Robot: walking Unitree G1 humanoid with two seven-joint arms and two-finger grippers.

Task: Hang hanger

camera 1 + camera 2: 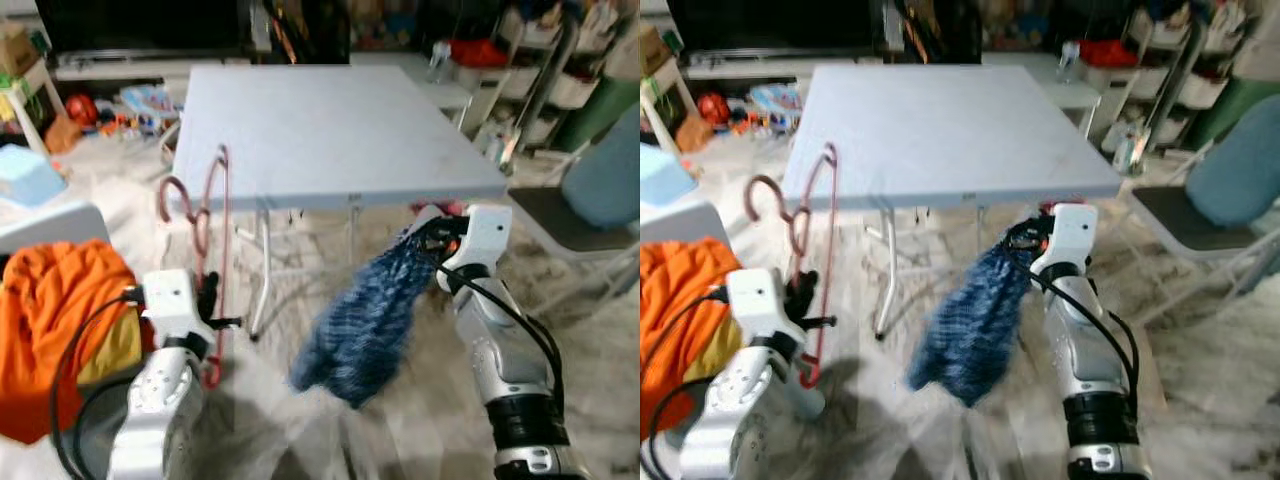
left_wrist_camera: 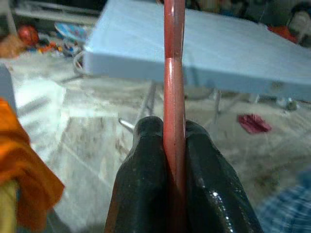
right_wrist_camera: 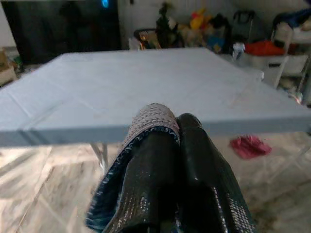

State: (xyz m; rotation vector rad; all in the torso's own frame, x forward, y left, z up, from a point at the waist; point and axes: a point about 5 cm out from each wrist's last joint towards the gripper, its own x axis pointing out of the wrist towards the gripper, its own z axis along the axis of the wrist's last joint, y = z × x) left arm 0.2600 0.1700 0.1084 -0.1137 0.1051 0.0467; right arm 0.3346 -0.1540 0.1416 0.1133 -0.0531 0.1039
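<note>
Left eye view looks down on a pale folding table with both arms raised before its near edge. The left gripper is clamped on a red hanger, holding it upright so that the hook curls over near the table's left corner; the left wrist view confirms this, with the red bar pinched tight between the two black fingers. The right gripper is closed on a blue checked garment, which dangles below it, just under the table edge, and the right wrist view shows a fold of the cloth wrapped over one finger. An orange cloth lies heaped to the robot's left, a chair stands to the right, and a small red rag lies on the floor under the table. Judging by this, the step in hand is bringing hanger and garment together, with neither yet touching the other; nothing here that could take the hook can be made out. The next move likely calls for swinging the garment's opening toward the hanger's shoulder, or laying it on the table first, while keeping the hanger steady so that it does not twist in the grip.
</note>
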